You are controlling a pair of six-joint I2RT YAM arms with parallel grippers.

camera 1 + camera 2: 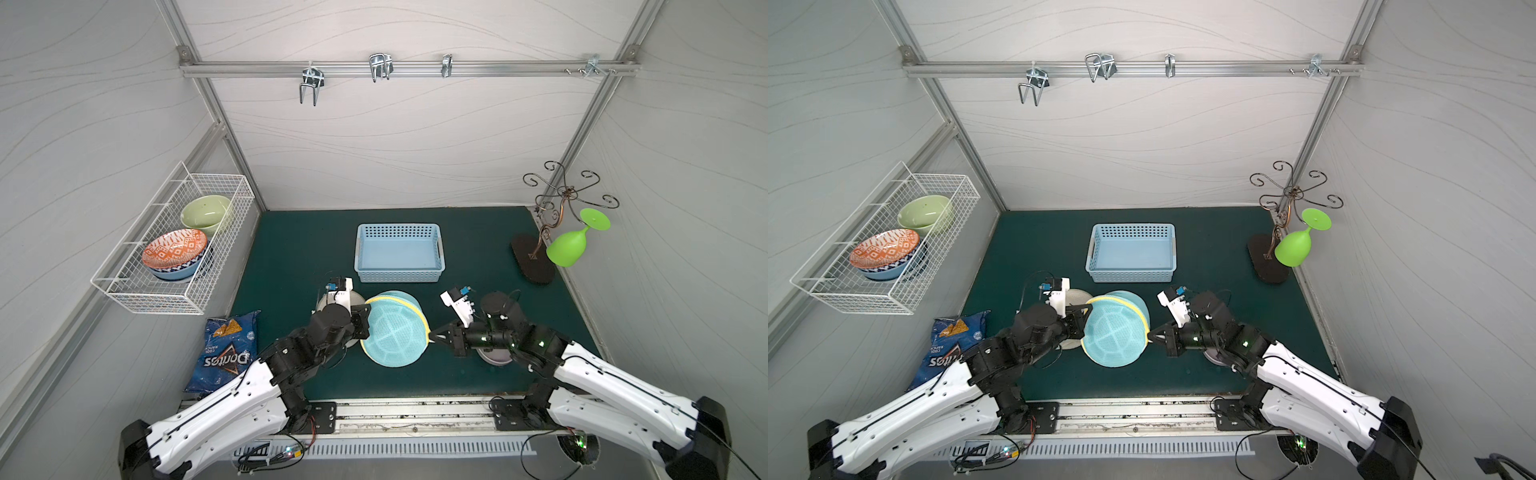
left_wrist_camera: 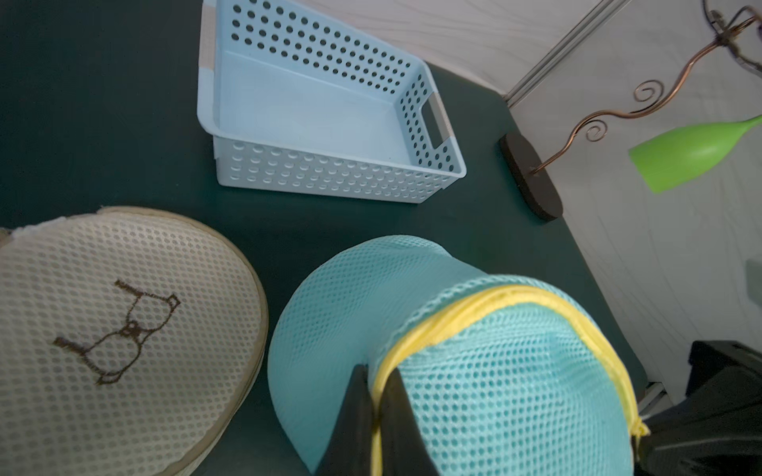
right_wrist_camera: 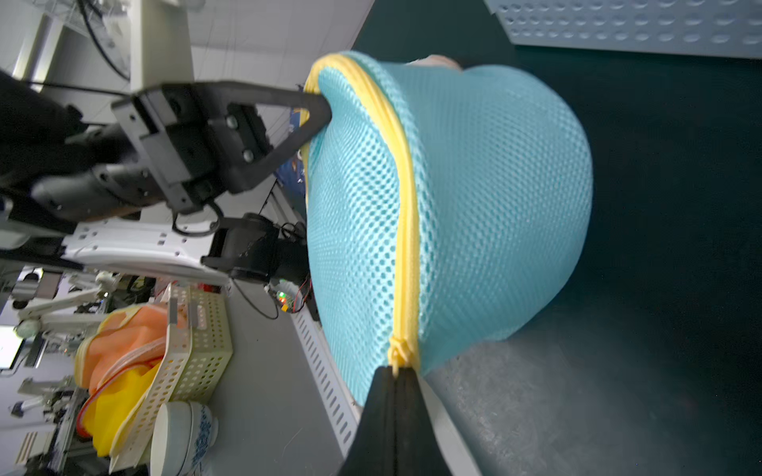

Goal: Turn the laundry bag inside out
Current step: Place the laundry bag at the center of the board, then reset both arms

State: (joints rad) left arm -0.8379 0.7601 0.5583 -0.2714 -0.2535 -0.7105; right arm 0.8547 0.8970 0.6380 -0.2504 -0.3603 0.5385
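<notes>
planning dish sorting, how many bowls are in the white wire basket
3: a green bowl at the far end, and an orange patterned bowl nearer, stacked on a blue bowl. More could be nested within that stack.

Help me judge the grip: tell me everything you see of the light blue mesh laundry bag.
The light blue mesh laundry bag is a puffed, rounded drum of honeycomb netting, ringed by a yellow band. It sits tilted over the dark green mat. The left gripper and right gripper, both shut, pinch the band at opposite sides.
</notes>
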